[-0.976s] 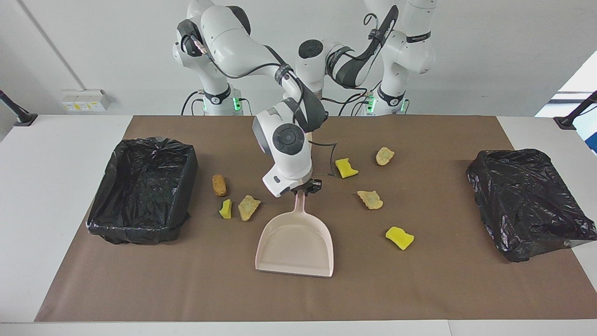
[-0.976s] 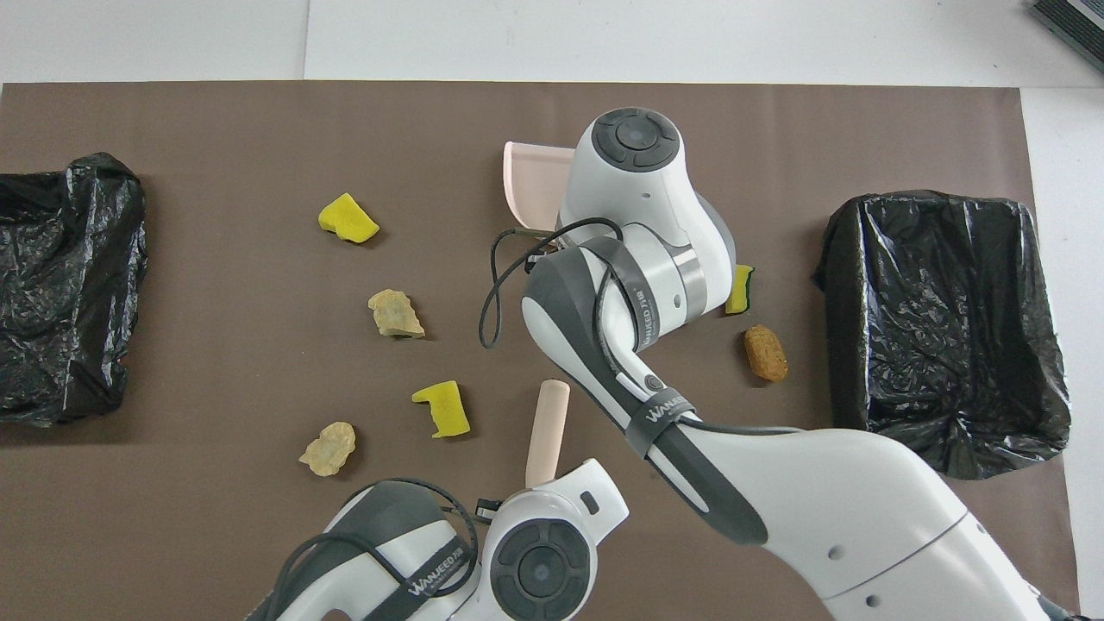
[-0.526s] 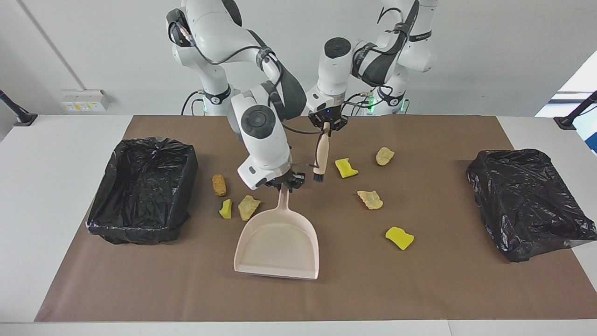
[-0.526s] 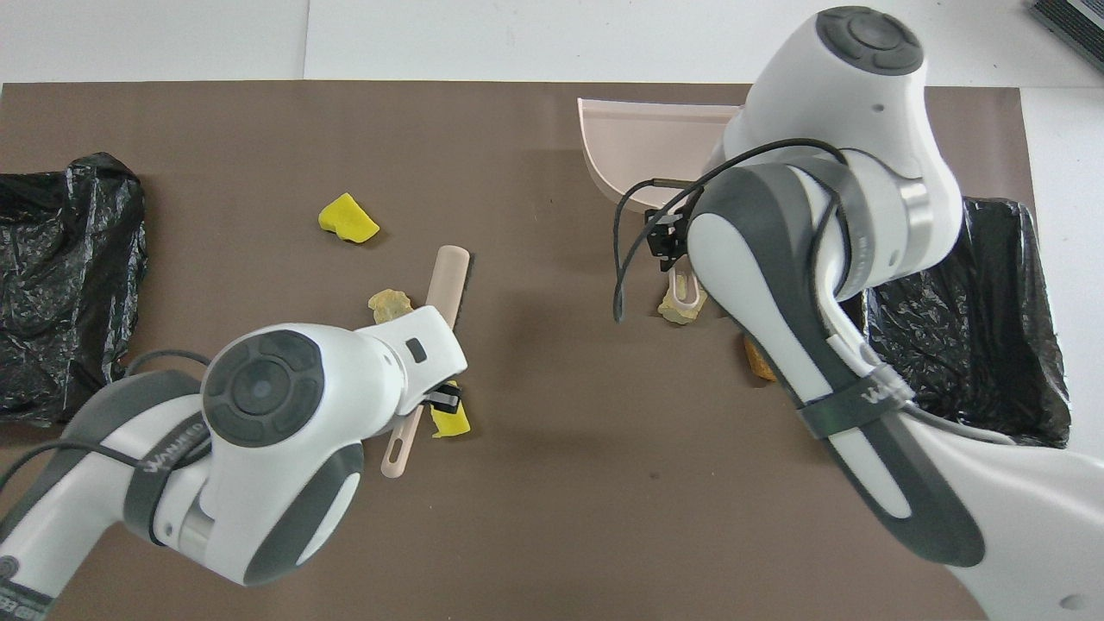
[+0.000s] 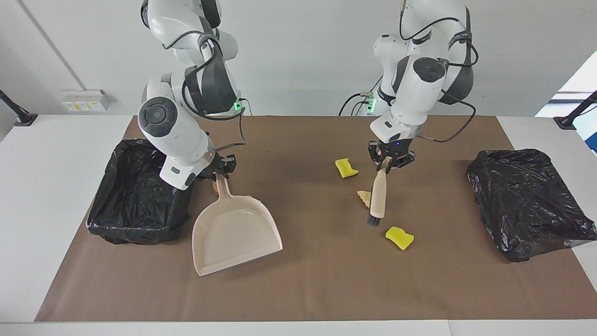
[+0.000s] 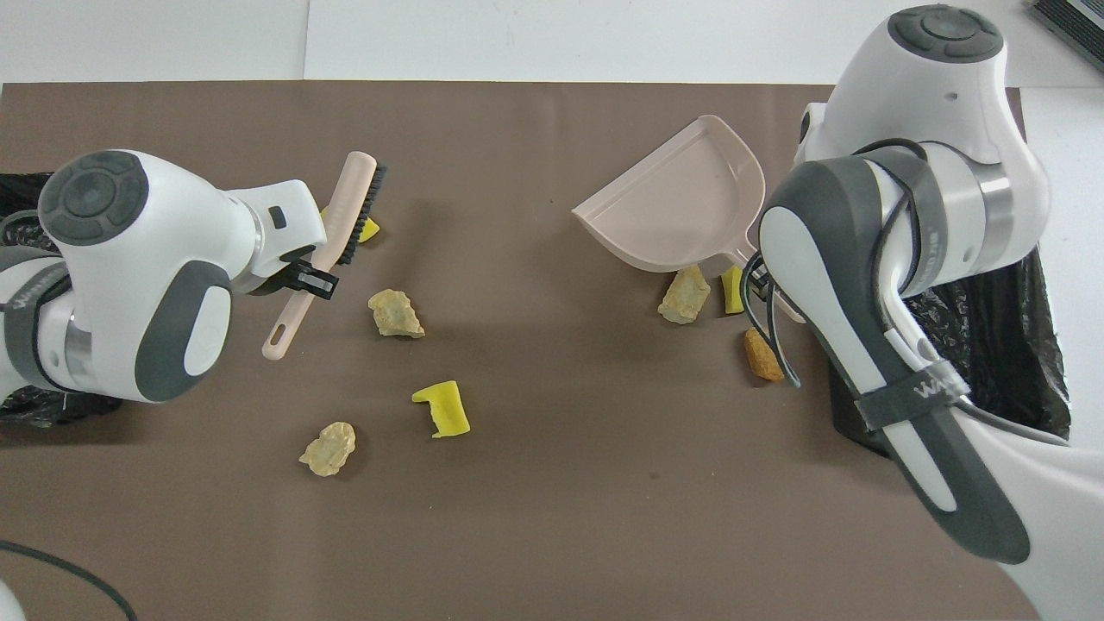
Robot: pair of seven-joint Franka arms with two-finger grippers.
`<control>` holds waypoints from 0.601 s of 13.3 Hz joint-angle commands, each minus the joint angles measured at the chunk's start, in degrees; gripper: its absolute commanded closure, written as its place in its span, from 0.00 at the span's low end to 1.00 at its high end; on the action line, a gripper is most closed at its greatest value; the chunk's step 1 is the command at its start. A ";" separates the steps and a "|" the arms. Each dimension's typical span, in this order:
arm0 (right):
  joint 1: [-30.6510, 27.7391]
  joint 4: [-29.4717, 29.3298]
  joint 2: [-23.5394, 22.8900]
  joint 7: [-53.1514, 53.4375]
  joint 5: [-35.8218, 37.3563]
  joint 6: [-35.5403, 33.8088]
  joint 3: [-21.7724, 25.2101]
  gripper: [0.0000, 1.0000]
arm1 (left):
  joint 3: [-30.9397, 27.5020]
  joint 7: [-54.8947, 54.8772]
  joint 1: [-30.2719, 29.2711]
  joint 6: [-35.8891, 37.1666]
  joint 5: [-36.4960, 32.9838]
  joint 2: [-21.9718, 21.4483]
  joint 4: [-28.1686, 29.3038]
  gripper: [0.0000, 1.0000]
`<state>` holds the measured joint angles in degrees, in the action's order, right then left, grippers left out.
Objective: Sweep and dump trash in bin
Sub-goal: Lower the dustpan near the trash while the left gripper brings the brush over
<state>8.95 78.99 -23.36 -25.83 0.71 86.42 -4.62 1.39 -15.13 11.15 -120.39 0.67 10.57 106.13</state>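
Mat point(image 5: 298, 289): plain brown. Held above it: pale pink dustpan point(image 5: 235, 231); brush point(image 5: 378, 196), pink-beige handle, black bristles. Scraps: bright yellow sponge bits point(image 5: 399, 237), tan-orange lumps point(image 6: 395, 312). Bins point(image 5: 140, 191) at mat's ends: glossy black liners. Arms white, grey.

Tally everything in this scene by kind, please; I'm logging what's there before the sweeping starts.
Yellow sponge bits: 3
Tan bread-like lumps: 4
Black-lined bins: 2
Dustpan: 1
Brush: 1
Total: 11
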 commanded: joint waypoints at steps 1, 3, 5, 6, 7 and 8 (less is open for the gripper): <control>2.72 10.80 6.47 -13.93 4.71 7.60 -0.39 1.00 | 0.90 -7.96 -5.34 0.51 -2.86 7.42 -8.90 1.00; 4.22 15.74 9.20 -20.64 6.58 10.60 -0.39 1.00 | 0.90 -11.31 -8.58 -1.33 -6.37 11.12 -11.20 1.00; 5.81 18.90 11.22 -21.01 9.47 11.22 -0.39 1.00 | 0.90 -18.41 -9.74 -3.88 -8.22 13.33 -12.52 1.00; 7.29 21.97 13.06 -20.14 9.40 12.79 -0.39 1.00 | 0.90 -20.71 -10.18 -3.80 -8.40 13.60 -12.53 1.00; 9.22 26.09 15.34 -19.18 9.57 15.16 -0.39 1.00 | 0.90 -21.42 -9.92 -3.98 -8.58 13.69 -12.44 1.00; 9.68 30.74 17.98 -18.73 9.83 17.97 -0.39 1.00 | 0.90 -21.95 -9.49 -3.37 -9.19 13.69 -11.92 1.00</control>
<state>17.41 99.26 -12.25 -44.52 8.75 99.06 -4.83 1.53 -35.32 1.69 -124.08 -6.66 23.68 95.29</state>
